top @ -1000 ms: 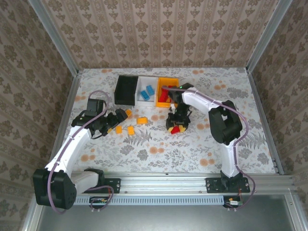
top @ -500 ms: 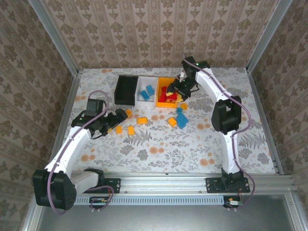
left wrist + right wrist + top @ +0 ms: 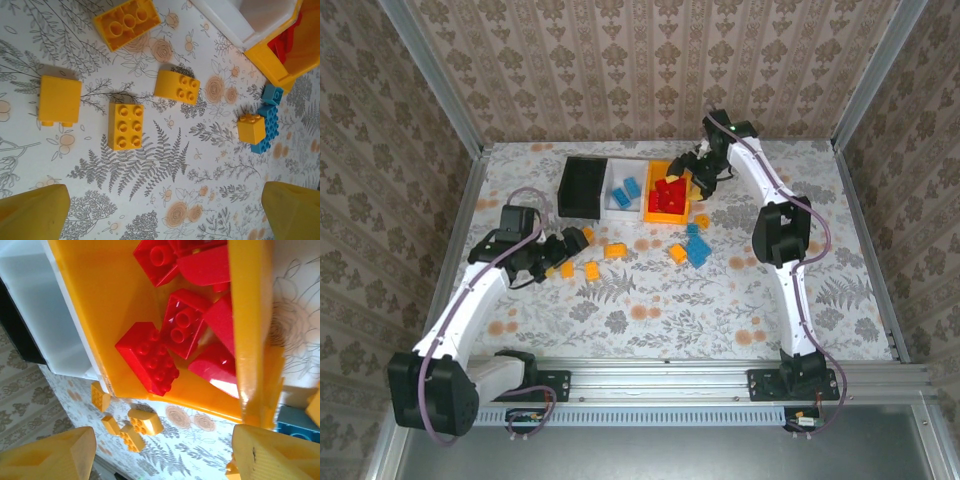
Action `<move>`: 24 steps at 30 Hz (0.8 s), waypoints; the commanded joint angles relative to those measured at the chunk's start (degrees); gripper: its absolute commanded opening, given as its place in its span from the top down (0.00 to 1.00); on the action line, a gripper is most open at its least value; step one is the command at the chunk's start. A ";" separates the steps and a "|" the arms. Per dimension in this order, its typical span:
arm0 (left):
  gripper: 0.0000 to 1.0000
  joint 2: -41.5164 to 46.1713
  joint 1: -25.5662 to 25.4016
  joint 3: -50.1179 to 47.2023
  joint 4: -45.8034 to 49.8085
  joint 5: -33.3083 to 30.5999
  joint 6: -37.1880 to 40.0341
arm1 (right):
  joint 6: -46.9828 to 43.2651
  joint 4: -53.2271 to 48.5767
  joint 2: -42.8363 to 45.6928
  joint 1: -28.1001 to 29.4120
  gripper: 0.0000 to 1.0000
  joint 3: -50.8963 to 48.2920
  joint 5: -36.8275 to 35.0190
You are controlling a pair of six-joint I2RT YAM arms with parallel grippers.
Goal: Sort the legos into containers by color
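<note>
Left gripper (image 3: 162,212) first: spread wide, holding nothing, poised above loose yellow legos (image 3: 591,270) on the table (image 3: 750,300). Straight ahead of its fingertips (image 3: 32,212), a six-stud yellow brick (image 3: 125,126), studs up. Left of that, a smooth-faced yellow brick (image 3: 59,99); right of it, a four-stud yellow brick (image 3: 177,86). Best pick, by judgement: the six-stud one, well apart from its neighbours. Come straight down, straddle the two long sides, and close only at brick height, never on the studs. Likely destination: the black bin (image 3: 582,187), apparently bare inside.

Next along, the white bin (image 3: 625,168), with blue bricks (image 3: 626,190) in it.

Then the right gripper (image 3: 160,455): fingers (image 3: 47,455) apart, nothing between them, hanging over the orange bin (image 3: 105,300). Below and ahead of it, red bricks (image 3: 150,357) heaped on the bin floor; judged a finished drop. Rise clear before swinging away, to avoid clipping the bin wall just beside one finger. In front of the bin on the table, further blue legos (image 3: 698,250) and yellow ones, unsorted.
</note>
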State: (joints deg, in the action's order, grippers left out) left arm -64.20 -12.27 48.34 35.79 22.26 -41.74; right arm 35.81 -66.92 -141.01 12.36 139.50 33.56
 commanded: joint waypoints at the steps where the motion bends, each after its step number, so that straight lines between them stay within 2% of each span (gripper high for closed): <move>1: 0.00 -2.97 -0.20 2.83 -1.68 3.33 2.52 | -6.79 -5.80 7.33 0.19 0.27 -4.15 -4.05; 7: 0.00 -8.20 -1.95 4.98 -4.29 4.62 2.65 | -17.83 -6.23 20.58 2.70 0.27 -27.42 -15.45; 11: 0.00 -10.60 -2.88 5.02 -6.01 4.70 1.40 | -21.90 -2.10 27.01 5.70 0.27 -41.34 -19.12; 16: 0.00 -12.15 -3.80 5.56 -7.40 4.72 0.43 | -22.67 0.17 26.94 8.55 0.29 -48.08 -22.26; 24: 0.00 -11.34 -4.32 5.55 -5.61 3.58 0.69 | -20.32 4.67 23.22 8.74 0.30 -50.23 -18.04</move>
State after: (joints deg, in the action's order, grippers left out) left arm -76.53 -16.43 52.93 29.67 25.93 -40.73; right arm 15.16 -64.42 -116.11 21.26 89.62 14.98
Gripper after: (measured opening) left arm 0.997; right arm 0.701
